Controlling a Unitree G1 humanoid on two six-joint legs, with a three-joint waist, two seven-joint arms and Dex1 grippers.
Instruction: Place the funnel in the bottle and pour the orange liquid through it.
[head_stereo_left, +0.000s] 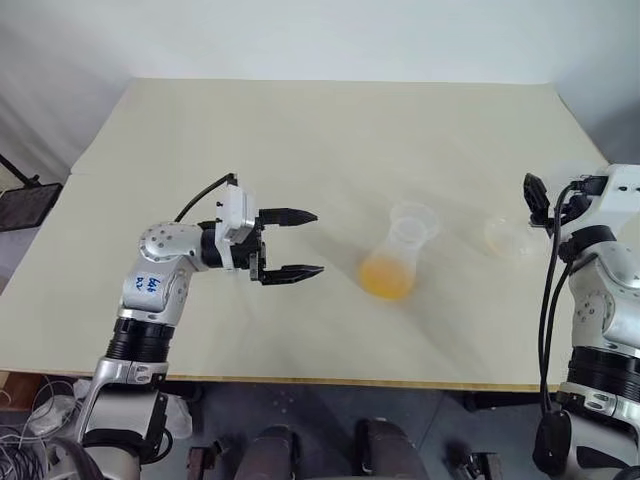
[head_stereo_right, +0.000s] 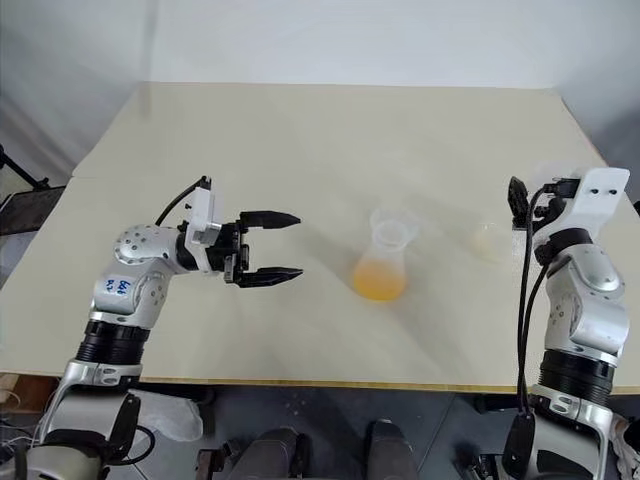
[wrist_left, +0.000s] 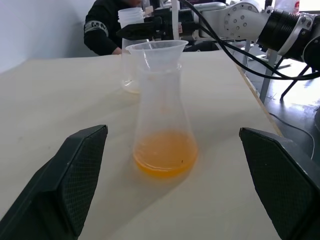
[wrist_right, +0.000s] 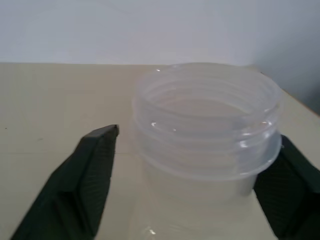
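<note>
The bottle (head_stereo_left: 395, 262), a clear conical flask, stands upright in the middle of the table with the orange liquid (head_stereo_left: 387, 278) pooled in its base. The clear funnel (head_stereo_left: 414, 221) sits in its neck, and its wide mouth shows as the funnel (wrist_left: 155, 48) in the left wrist view. My left gripper (head_stereo_left: 293, 243) hovers open to the left of the bottle, pointing at it with a gap between. My right gripper (wrist_right: 197, 140) is open, its fingers (wrist_right: 90, 165) on either side of the threaded neck of a second clear flask (head_stereo_left: 509, 237) at the right.
The second flask (wrist_left: 131, 55) holds only a faint yellowish trace at its bottom. A person in dark clothing (wrist_left: 106, 26) sits beyond the far end of the pale table (head_stereo_left: 300, 140). Cables hang from my right arm by the table's right edge.
</note>
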